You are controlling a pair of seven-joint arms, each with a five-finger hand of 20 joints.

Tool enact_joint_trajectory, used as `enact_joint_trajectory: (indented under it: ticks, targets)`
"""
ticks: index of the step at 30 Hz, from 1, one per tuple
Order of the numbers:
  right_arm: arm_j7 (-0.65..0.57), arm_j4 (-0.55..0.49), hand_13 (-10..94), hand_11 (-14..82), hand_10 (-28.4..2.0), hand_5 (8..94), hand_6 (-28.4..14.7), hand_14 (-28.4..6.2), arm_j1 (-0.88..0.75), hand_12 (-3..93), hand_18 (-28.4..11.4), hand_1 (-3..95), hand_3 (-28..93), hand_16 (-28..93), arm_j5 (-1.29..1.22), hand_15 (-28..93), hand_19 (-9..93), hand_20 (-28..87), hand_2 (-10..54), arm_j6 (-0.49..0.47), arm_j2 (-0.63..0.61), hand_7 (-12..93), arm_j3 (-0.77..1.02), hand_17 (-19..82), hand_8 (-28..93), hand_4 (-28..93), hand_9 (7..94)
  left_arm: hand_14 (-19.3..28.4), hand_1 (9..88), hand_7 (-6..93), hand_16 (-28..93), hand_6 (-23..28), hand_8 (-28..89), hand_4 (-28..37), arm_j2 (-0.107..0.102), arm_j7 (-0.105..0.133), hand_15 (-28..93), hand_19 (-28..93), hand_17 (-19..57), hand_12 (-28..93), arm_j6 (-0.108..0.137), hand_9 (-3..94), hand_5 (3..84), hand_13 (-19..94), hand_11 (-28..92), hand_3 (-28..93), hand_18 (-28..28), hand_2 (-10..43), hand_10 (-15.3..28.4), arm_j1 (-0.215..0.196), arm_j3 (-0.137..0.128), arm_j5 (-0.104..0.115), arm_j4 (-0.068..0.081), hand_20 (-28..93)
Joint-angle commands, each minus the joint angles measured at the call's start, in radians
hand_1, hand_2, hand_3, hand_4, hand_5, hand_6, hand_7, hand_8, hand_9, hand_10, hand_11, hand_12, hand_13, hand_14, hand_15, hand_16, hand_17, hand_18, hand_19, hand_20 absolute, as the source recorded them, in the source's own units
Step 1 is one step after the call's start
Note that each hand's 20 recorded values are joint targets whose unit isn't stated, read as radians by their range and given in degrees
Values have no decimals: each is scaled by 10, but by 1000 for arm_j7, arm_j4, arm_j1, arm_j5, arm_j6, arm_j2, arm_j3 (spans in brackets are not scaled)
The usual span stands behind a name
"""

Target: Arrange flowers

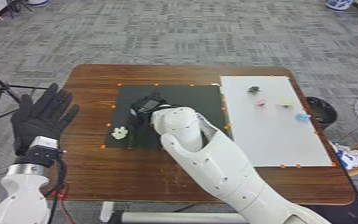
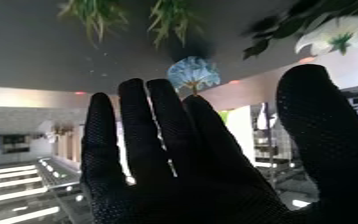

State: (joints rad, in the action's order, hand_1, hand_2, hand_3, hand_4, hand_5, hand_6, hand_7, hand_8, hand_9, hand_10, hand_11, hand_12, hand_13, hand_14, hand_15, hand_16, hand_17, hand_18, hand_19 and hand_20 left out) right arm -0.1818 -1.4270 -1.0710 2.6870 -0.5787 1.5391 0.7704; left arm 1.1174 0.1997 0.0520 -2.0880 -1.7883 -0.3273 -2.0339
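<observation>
My right hand (image 2: 202, 192) is spread wide, and here's the blue flower (image 2: 193, 71) just beyond my fingertips, stem (image 2: 195, 91) towards me!

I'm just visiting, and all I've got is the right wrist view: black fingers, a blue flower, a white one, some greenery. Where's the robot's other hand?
Observer: In the head view, the left hand is at the left edge of the table, its fingers straight and spread.
Operator: Neat! And whereabouts on the table is that white flower?
Observer: The white flower is at the left side of the dark mat, towards the corner nearest the robot.
Operator: Is anything to the right of that mat?
Observer: Yes, a white board bearing four small things: one dark, one pink, one pale yellow, one blue.
</observation>
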Motion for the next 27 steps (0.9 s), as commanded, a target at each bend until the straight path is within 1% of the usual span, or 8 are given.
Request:
enact_joint_trajectory:
  ticks: [1, 5, 7, 11, 13, 21, 23, 27]
  targets:
    - [-49, -9, 194, 104, -185, 372, -156, -195, 14, 126, -239, 228, 776, 111, 6, 410, 609, 236, 77, 9, -2, 27, -31, -2, -69, -212, 400, 123, 234, 82, -60, 88, -84, -283, 6, -4, 164, 369, -105, 63, -6, 322, 389, 230, 167, 666, 136, 172, 146, -12, 2, 6, 1, 54]
    - [-35, -14, 211, 129, -182, 428, -133, -199, 17, 135, -239, 232, 778, 116, -2, 429, 618, 231, 78, 33, -10, 75, -32, 3, -77, -215, 444, 122, 234, 83, -60, 88, -84, -283, 7, -1, 164, 369, -105, 63, -4, 323, 389, 230, 168, 667, 136, 172, 147, -14, 1, 5, 1, 54]
    - [-16, -19, 221, 135, -176, 446, -126, -196, 16, 137, -239, 233, 779, 113, 6, 431, 619, 227, 78, 42, -12, 94, -31, 6, -82, -216, 458, 122, 233, 82, -60, 89, -84, -283, 6, -6, 162, 369, -105, 63, -4, 323, 390, 231, 168, 669, 136, 172, 147, -13, 3, 6, 2, 54]
    - [-9, -36, 240, 140, -166, 466, -109, -189, 17, 136, -236, 244, 788, 109, 2, 429, 619, 219, 69, 47, -19, 118, -46, 10, -94, -220, 477, 123, 233, 82, -59, 88, -84, -283, 6, -3, 163, 367, -105, 63, -3, 322, 389, 230, 168, 670, 136, 171, 146, -13, 6, 6, 1, 54]
    - [-7, -38, 245, 140, -158, 460, -100, -187, 19, 136, -236, 250, 789, 109, -4, 429, 618, 217, 65, 58, -21, 122, -49, 11, -97, -221, 476, 123, 233, 82, -59, 88, -84, -283, 4, -4, 163, 367, -105, 63, -4, 322, 389, 230, 168, 669, 136, 171, 146, -7, 9, 5, 3, 54]
    - [-7, -52, 253, 136, -149, 432, -91, -184, 18, 135, -236, 259, 791, 113, -4, 428, 619, 210, 61, 84, -33, 119, -62, 12, -105, -227, 464, 125, 232, 81, -59, 88, -84, -283, 4, -6, 163, 366, -105, 64, -2, 321, 389, 229, 166, 670, 136, 171, 147, -5, 12, 3, 2, 54]
    - [-10, -54, 255, 135, -149, 430, -92, -185, 19, 135, -236, 258, 792, 116, -19, 432, 620, 209, 61, 88, -35, 117, -60, 12, -104, -227, 460, 126, 233, 81, -58, 88, -84, -283, 4, -6, 164, 365, -104, 64, -4, 320, 388, 228, 166, 669, 136, 171, 148, -6, 11, 1, 2, 54]
    - [5, -47, 265, 138, -165, 429, -90, -191, 16, 140, -238, 257, 792, 123, -6, 444, 617, 206, 60, 123, -34, 115, -50, 14, -103, -226, 461, 127, 233, 82, -58, 88, -84, -283, 4, -6, 166, 365, -104, 64, -3, 319, 388, 228, 165, 668, 136, 171, 147, 0, 13, -2, 3, 54]
